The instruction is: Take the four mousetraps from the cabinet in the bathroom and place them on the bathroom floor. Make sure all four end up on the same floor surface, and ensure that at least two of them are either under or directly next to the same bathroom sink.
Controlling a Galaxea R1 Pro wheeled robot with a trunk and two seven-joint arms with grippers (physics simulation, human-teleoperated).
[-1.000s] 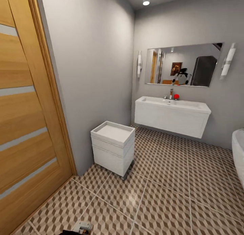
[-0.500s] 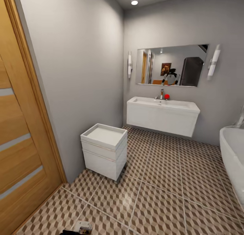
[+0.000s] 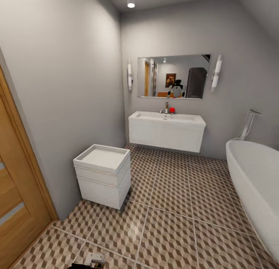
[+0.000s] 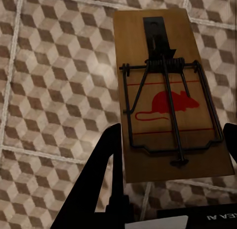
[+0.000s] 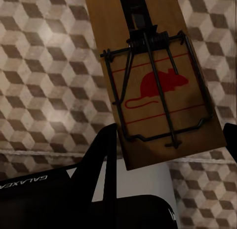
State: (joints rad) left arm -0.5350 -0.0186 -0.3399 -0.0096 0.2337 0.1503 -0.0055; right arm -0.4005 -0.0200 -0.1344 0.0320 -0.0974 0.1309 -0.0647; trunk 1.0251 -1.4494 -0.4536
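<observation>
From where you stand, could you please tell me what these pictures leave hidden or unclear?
- Head view: floor under the sink lies far off, too small to check for traps.
- Head view: tub cut by the edge.
- Left wrist view: one left pincer fingertip cut by the edge.
- Right wrist view: right pincer, trap's top cropped.

Seen from the head camera, the sink [image 3: 166, 130] hangs on the far wall, with a mirror [image 3: 173, 76] above it. A wheeled box unit [image 3: 102, 175] stands on the bathroom floor [image 3: 170, 218] against the left wall, nearer than the sink. A door [image 3: 15, 187] lies at the near left, a tub [image 3: 255, 187] along the right. In each wrist view, a mousetrap [image 4: 170, 98] [image 5: 153, 75] sits between the fingers, above the floor tiles.
</observation>
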